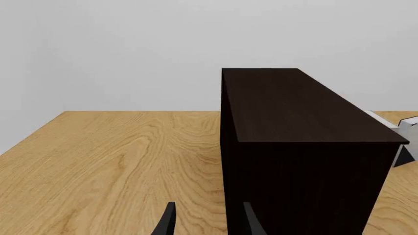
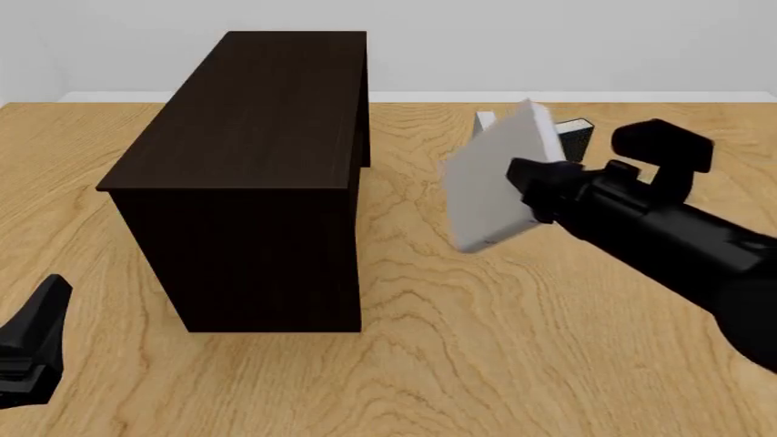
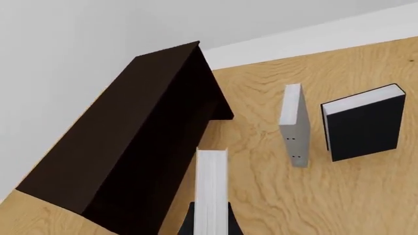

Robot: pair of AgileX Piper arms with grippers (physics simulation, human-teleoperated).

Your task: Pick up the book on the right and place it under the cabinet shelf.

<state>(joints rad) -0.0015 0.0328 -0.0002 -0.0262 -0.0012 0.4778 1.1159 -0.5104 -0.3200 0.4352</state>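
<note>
My right gripper (image 2: 529,193) is shut on the pale grey book (image 2: 496,182) and holds it tilted above the table, to the right of the dark brown cabinet shelf (image 2: 249,137). In the right wrist view the book (image 3: 212,188) shows edge-on between the fingers of that gripper (image 3: 212,227), with the cabinet (image 3: 130,147) close beside it. My left gripper (image 1: 209,226) is open and empty, low at the near left of the cabinet (image 1: 300,147); it also shows in the front view (image 2: 35,350).
A look-alike grey book (image 3: 295,125) with dark dots on its spine and a black-covered book with white pages (image 3: 362,122) lie on the wooden table (image 2: 510,346) behind the held book. They also show in the front view, the grey one (image 2: 485,120) and the black one (image 2: 576,137).
</note>
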